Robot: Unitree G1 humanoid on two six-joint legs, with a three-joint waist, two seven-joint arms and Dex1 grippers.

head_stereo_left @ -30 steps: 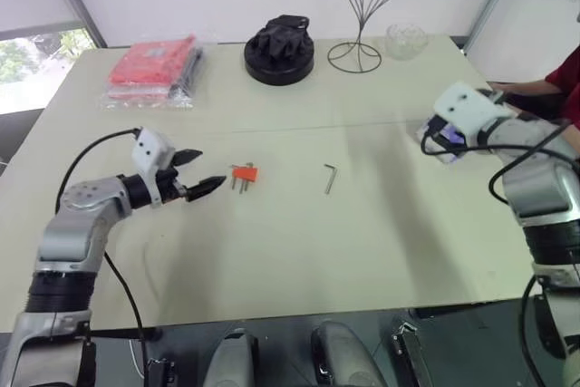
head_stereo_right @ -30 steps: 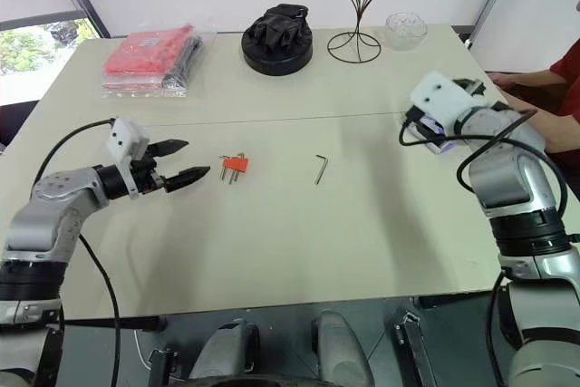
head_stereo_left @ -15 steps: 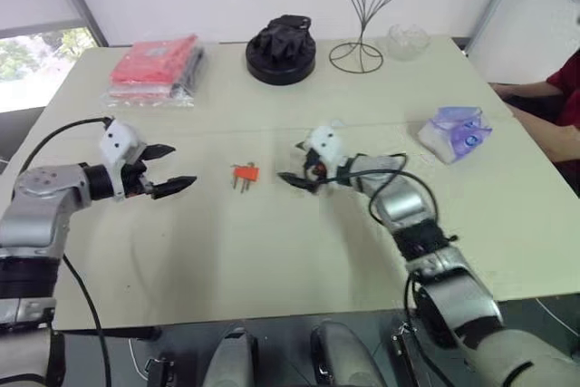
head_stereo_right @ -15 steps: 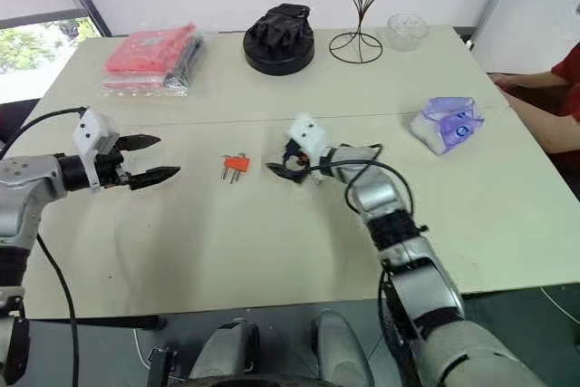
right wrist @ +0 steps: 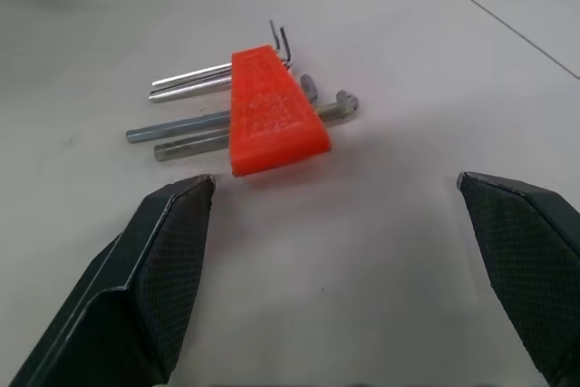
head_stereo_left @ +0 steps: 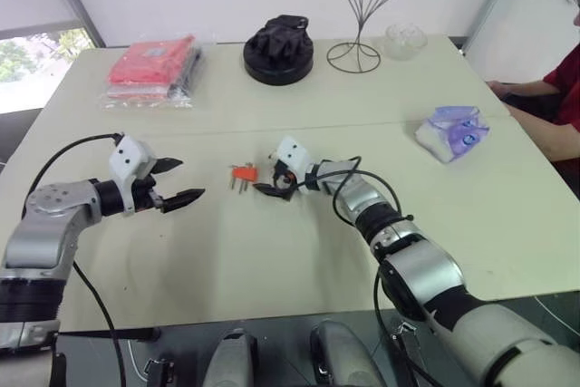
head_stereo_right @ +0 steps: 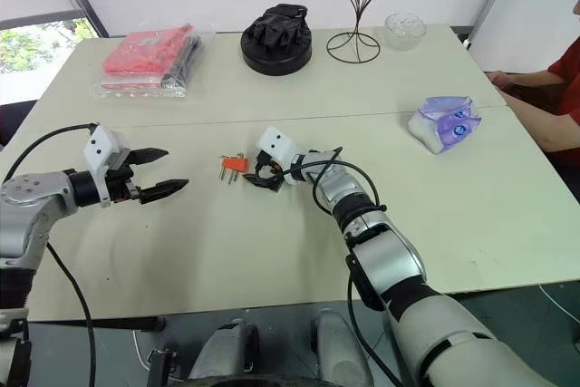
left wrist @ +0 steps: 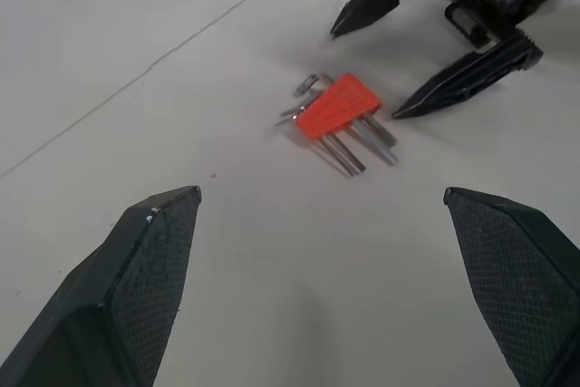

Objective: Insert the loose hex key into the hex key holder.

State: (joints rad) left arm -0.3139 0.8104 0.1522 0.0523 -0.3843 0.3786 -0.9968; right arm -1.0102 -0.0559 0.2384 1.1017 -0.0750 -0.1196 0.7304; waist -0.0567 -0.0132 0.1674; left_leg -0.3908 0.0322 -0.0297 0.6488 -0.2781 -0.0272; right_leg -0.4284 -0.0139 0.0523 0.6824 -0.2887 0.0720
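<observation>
While its two black fingers stand wide apart with nothing between them, the right gripper hangs low over the table, pointing across toward the robot's left. Just beyond its fingertips, close beside them but not touching, lies the orange hex key holder. In the right wrist view the block sits straight ahead, in line with the gap between the fingers.

The holder lies flat. Its metal prongs run out of the block toward the robot's side of the table, so its long axis crosses the line along which the right gripper points.

Farther out on the other side of the holder is the left gripper. It is also spread wide and empty, it aims back at the block, and it stands clearly farther off than the right one. The holder therefore sits between the two grippers, with the right one the nearer.

The loose hex key cannot be made out. I judge it is hidden under the right forearm, and if so the right gripper is nearer to it as well. The coming move does not depend on finding that key first, though neither gripper holds it.
</observation>
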